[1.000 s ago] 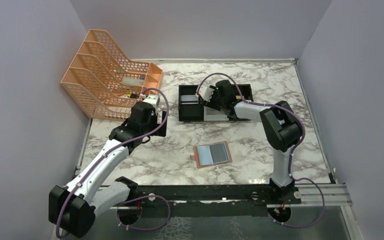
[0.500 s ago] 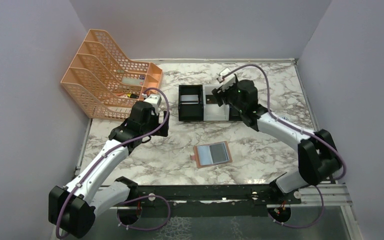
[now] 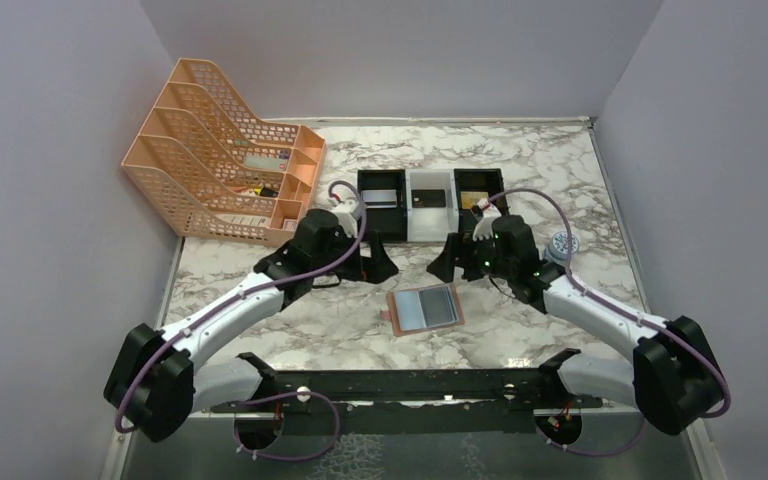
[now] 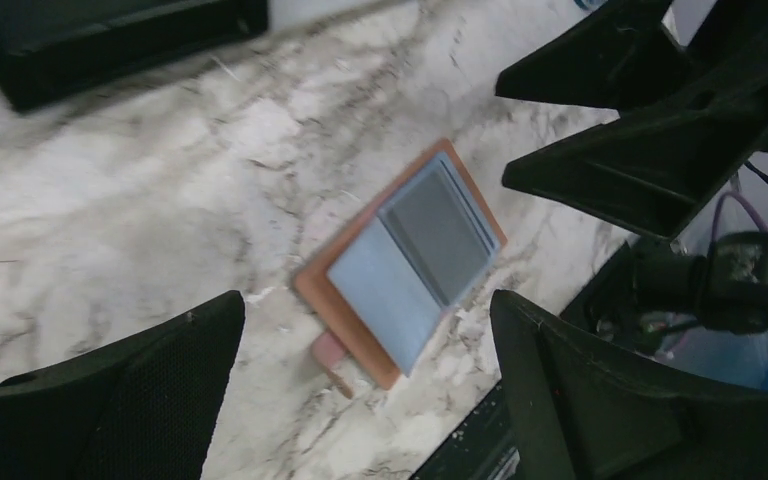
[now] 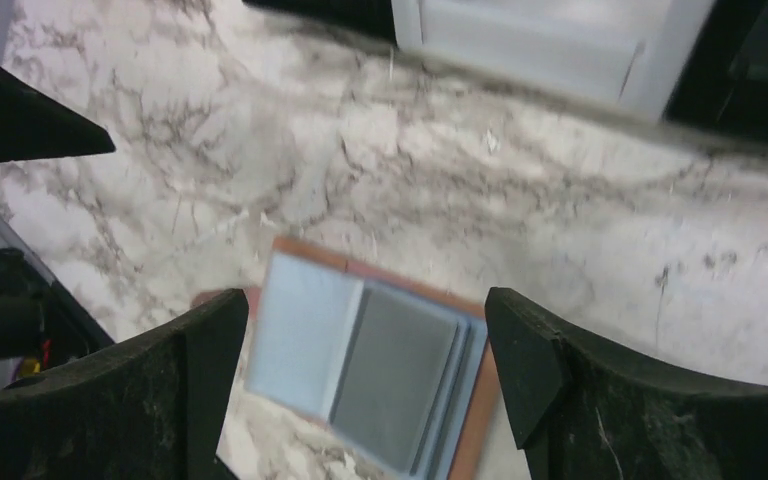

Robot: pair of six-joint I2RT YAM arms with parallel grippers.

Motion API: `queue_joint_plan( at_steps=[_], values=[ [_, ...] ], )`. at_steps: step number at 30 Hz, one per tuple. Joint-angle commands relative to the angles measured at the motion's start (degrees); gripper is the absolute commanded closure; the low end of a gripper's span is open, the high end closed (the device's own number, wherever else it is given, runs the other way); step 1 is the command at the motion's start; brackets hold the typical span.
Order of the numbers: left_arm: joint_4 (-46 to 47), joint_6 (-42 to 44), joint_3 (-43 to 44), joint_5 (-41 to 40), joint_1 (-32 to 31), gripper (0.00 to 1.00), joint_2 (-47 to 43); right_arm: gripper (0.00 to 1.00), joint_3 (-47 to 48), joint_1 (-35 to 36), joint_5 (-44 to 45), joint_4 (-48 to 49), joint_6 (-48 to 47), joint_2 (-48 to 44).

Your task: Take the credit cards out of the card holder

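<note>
The card holder (image 3: 424, 308) lies open on the marble table, tan edge and pale blue lining up. It also shows in the left wrist view (image 4: 400, 265) and the right wrist view (image 5: 370, 365). A dark grey pocket panel fills its right-hand half (image 4: 438, 233) (image 5: 395, 375). My left gripper (image 3: 372, 266) (image 4: 360, 400) is open and empty, above and just left of the holder. My right gripper (image 3: 448, 264) (image 5: 360, 390) is open and empty, above and just right of it. A silver-grey card (image 3: 385, 197), a dark card (image 3: 428, 199) and a gold card (image 3: 472, 200) lie in the box trays.
A black tray (image 3: 368, 225), a white tray (image 3: 430, 230) and another black tray (image 3: 495, 180) stand in a row behind the holder. An orange mesh file rack (image 3: 215, 150) stands at the back left. A small round blue-and-white object (image 3: 561, 243) lies behind my right arm.
My right arm has swung back from the trays to the holder's right side. My left arm has moved right from beside the rack to the holder's left side. The holder has not moved.
</note>
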Motion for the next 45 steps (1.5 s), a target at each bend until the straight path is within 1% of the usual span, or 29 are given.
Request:
queue_joint_plan(
  at_steps=[1, 3, 6, 9, 11, 14, 16, 18, 21, 24, 31, 36, 40, 45],
  values=[
    [4.76, -4.13, 2.16, -1.57, -8.67, 0.07, 4.47, 0.15, -5.27, -0.03, -3.67, -1.88, 11.18, -5.95],
    [4.71, -5.23, 2.56, -4.29, -11.69, 0.12, 6.70, 0.23, -5.69, -0.03, -2.85, -4.83, 13.05, -6.53],
    [4.67, -6.57, 2.43, -6.90, -13.94, 0.19, 9.02, 0.29, -6.18, -0.04, -1.10, -9.34, 14.41, -7.68],
    [3.41, -7.39, 2.69, -8.82, -15.35, 0.26, 11.43, 0.32, -9.87, -0.03, -1.64, -7.37, 16.05, -11.27],
    [2.34, -7.37, 3.33, -9.53, -16.45, 0.30, 13.16, 0.34, -10.93, -0.03, -2.84, -6.43, 15.78, -12.06],
    [1.03, -8.05, 3.87, -11.94, -18.12, 0.30, 14.84, 0.36, -10.14, -0.03, -2.04, -9.26, 15.66, -11.54],
    [0.83, -9.05, 3.67, -13.00, -18.69, 0.31, 15.68, 0.40, -10.11, -0.04, -2.16, -9.41, 15.29, -10.75],
    [0.84, -9.61, 3.56, -13.16, -18.95, 0.32, 16.61, 0.43, -10.21, -0.03, -4.13, -8.42, 14.27, -9.90],
    [-0.69, -10.38, 3.79, -15.38, -19.49, 0.40, 18.10, 0.48, -10.31, -0.03, -7.58, -6.91, 13.48, -7.65],
    [-2.20, -9.64, 4.06, -16.21, -19.70, 0.43, 19.29, 0.53, -10.30, -0.03, -10.11, -5.74, 13.04, -5.27],
    [-3.00, -7.78, 4.52, -15.54, -19.95, 0.56, 21.83, 0.54, -9.83, -0.03, -8.57, -7.02, 11.86, -2.63],
    [-3.05, -7.16, 4.52, -15.53, -20.14, 0.60, 23.37, 0.55, -9.91, -0.03, -8.77, -6.91, 11.06, -0.66],
    [-3.13, -6.54, 4.52, -16.12, -20.26, 0.67, 23.57, 0.55, -10.30, -0.03, -9.41, -6.04, 10.56, 1.44],
    [-3.58, -5.95, 4.69, -16.85, -20.31, 0.70, 23.53, 0.57, -9.88, -0.03, -8.55, -6.84, 10.50, 1.00]
  ],
)
